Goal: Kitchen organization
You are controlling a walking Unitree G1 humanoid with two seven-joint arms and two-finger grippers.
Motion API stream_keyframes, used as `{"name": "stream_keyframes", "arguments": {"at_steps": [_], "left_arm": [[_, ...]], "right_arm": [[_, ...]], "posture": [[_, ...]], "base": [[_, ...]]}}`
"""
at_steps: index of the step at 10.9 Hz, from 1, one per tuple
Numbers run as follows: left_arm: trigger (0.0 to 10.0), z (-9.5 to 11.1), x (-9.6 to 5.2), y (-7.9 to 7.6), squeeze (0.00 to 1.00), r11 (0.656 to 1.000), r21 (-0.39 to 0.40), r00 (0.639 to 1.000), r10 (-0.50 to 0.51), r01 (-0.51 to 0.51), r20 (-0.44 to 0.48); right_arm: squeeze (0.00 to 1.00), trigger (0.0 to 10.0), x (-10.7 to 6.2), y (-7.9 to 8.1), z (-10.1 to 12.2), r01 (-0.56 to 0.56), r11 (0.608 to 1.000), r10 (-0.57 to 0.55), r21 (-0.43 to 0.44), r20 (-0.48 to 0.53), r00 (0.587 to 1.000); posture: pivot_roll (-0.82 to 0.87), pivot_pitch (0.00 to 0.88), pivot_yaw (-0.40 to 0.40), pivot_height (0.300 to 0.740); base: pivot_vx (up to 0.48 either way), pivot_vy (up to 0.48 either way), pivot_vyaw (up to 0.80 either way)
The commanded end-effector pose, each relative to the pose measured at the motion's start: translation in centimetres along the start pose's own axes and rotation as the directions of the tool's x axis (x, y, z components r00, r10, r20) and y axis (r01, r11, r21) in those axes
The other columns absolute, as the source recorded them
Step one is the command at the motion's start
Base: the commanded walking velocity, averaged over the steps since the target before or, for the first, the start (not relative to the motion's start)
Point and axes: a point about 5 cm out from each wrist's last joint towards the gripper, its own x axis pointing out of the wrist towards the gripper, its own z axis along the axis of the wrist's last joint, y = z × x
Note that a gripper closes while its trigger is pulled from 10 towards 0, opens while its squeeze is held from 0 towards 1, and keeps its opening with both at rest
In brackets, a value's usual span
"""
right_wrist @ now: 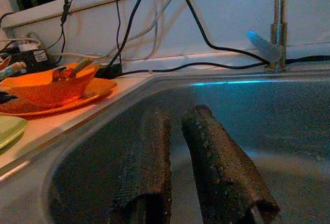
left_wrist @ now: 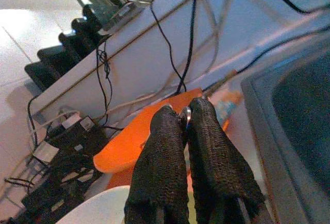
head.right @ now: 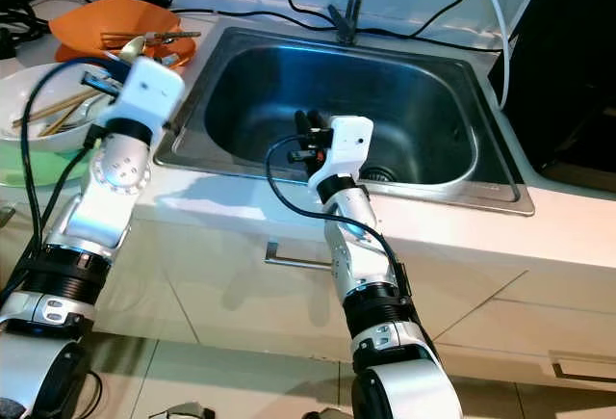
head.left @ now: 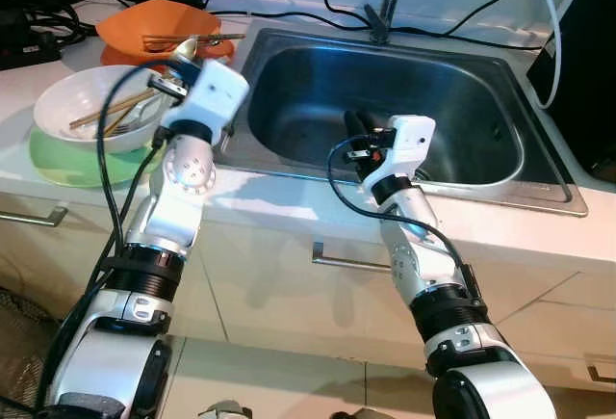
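Two bowls: left gripper (left_wrist: 183,117) jaws clench a spoon (head.left: 185,49); right gripper's (right_wrist: 178,118) slightly parted, empty.

home kitchen: steel sink (head.left: 452,101) set in a pale counter (head.left: 289,202), tap (right_wrist: 278,23) behind it, cabinet drawers with handles (head.left: 337,260) below, used bowls (head.left: 91,106) with chopsticks. cables along the backsplash, probably a test setup.

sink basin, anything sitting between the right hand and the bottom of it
Nothing visible does. The right hand hangs over the sink, its fingers slightly apart and holding nothing, with bare steel ahead of it. The dishes sit off on the counter: orange bowl and white bowl, near the left hand.
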Motion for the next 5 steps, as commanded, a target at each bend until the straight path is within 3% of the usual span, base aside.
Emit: {"name": "stream_keyframes", "arguments": {"at_steps": [1,5], "left_arm": [[10.0,0.0,0.0,-0.1,0.00,0.995,-0.104,1.000,-0.007,0.005,-0.023],[10.0,2.1,0.7,1.7,0.00,0.932,-0.362,1.000,0.003,0.004,0.019]], "right_arm": [[0.00,10.0,0.2,-0.2,0.1,0.003,1.000,-0.003,0.004,-0.003,1.000],[0.00,10.0,0.3,-0.1,0.1,-0.007,1.000,0.007,0.006,-0.008,1.000]], "posture": [[0.07,0.062,-0.073,0.740],[0.08,0.059,-0.076,0.740]], "base": [[0.000,0.000,0.00],[0.000,0.000,0.00]]}}
